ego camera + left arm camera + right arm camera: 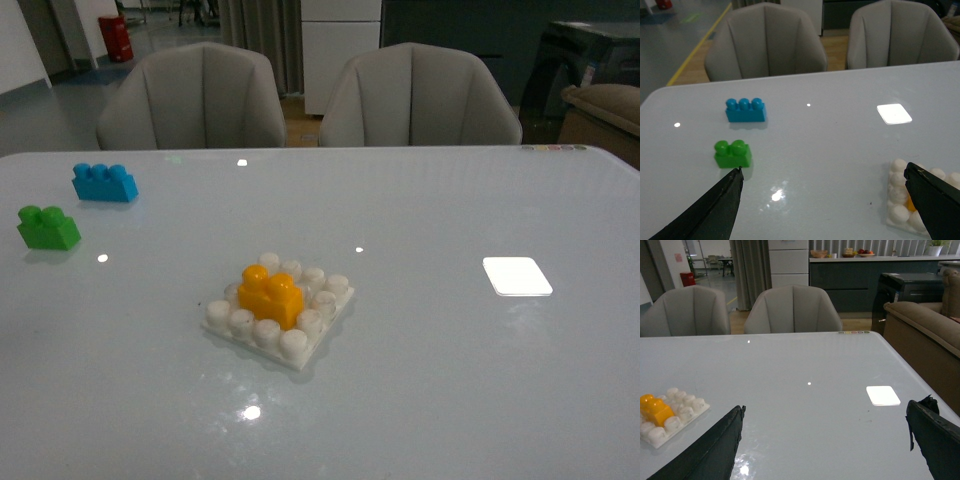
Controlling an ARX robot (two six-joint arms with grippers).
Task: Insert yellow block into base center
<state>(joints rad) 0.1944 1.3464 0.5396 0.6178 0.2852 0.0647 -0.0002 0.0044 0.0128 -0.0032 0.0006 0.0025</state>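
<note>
Two grey upholstered chairs (192,98) are standing side by side behind the far edge of a glossy pale table (450,380), which is reflecting small ceiling lights. Room beyond: a curtain, a white cabinet and a red object by the wall in the front view; a brown sofa (925,335) and a dark counter with fruit bowls and a plant in the right wrist view.

Count on the table: one base (282,344), one yellow block (271,292), one green brick (48,227), one blue brick (104,183), one smooth white square patch (517,276).

Yellow block is sitting studs-up on the middle of the base, white studs ringing it on all sides. Base is lying flat near the table's centre, turned corner-on to the front camera. Green and blue bricks are resting well apart from the base at the far left, blue behind green. White patch is lying to the right, well apart from the base.

Neither arm is showing in the front view. Left gripper (827,207) is hovering with jaws spread wide, holding nothing, green brick just past one fingertip and base at the other. Right gripper (832,445) is likewise spread wide and empty above bare tabletop.
</note>
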